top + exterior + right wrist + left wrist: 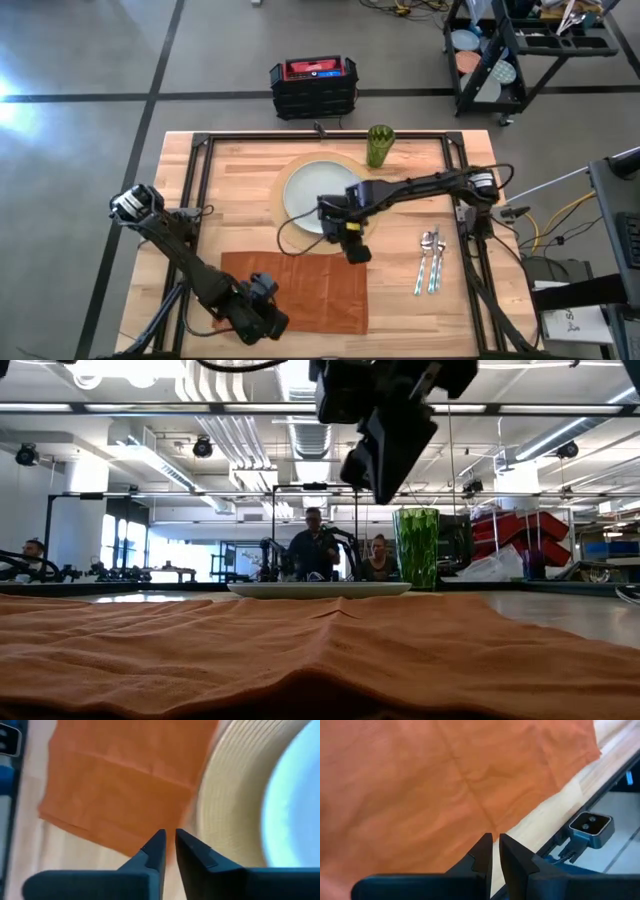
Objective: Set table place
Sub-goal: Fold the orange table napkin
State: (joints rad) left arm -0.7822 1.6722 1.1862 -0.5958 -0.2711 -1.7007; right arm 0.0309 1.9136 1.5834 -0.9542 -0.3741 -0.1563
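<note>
High view places the orange cloth napkin flat on the table, on the side of the plate away from the green cup. Its long axis runs across the table, parallel to the edge on that side, and one long edge lies just beside the round tan placemat under the plate. Soft creases and a faint fold line are seen across the cloth, which lies spread in one layer as far as can be told.

The right gripper hangs over the napkin's corner nearest the plate, lifted clear of the cloth in the low view. Its fingers are drawn nearly together with only a thin slit between them, and nothing is held. In its wrist view the napkin's edge and the placemat's rim are both seen just beyond the fingertips.

The left gripper sits at the napkin's far long edge, away from the plate, also almost closed and empty, with the cloth's border just ahead of it.

Either arm is judged within reach of the napkin; the right is the nearer to the plate. The fork, knife and spoon lie together beside the plate, well apart from the napkin.
</note>
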